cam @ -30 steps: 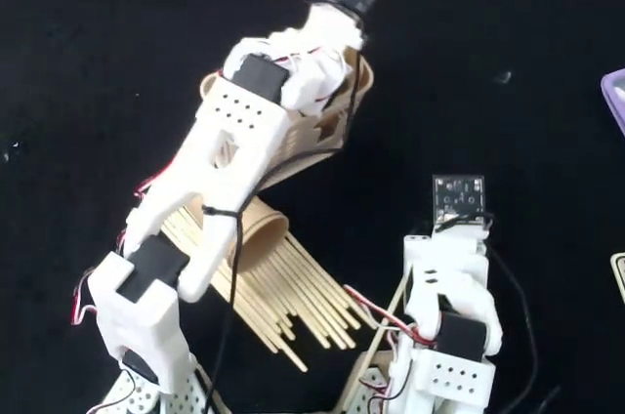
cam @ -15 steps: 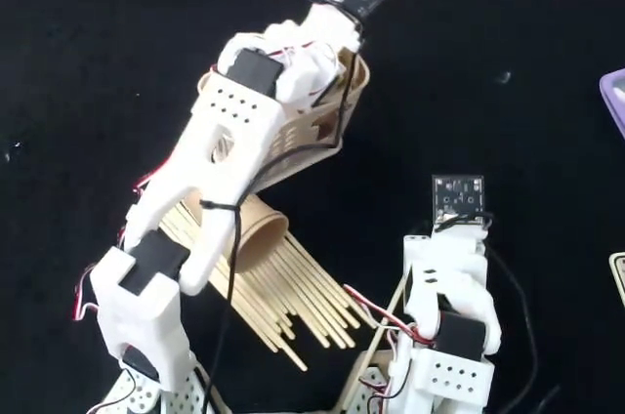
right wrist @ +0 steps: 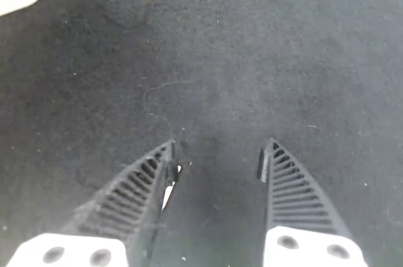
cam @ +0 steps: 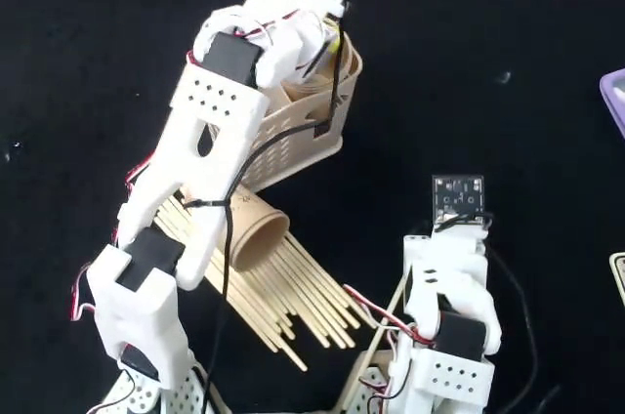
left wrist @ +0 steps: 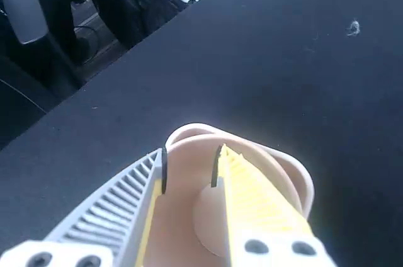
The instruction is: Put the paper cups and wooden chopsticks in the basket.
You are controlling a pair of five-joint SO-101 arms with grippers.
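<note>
High view, left arm: we are seeing the left arm (cam: 210, 131) hanging over the basket (cam: 293, 145) on the black table (cam: 508, 141).
High view, lying cup: the lying cup (cam: 259, 233) is resting on its side on the chopsticks (cam: 303, 297), near the basket.
Left wrist view, left gripper: the left gripper (left wrist: 190, 166) is letting go of the cup (left wrist: 264, 153) in the basket, jaws partly open.
Right wrist view, right gripper: the right gripper (right wrist: 217, 153) is hanging over the table, jaws wide apart, holding nothing.

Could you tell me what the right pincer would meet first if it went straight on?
Most likely the black table, which lies straight ahead of the open right pincer; how far off is unclear.
</note>
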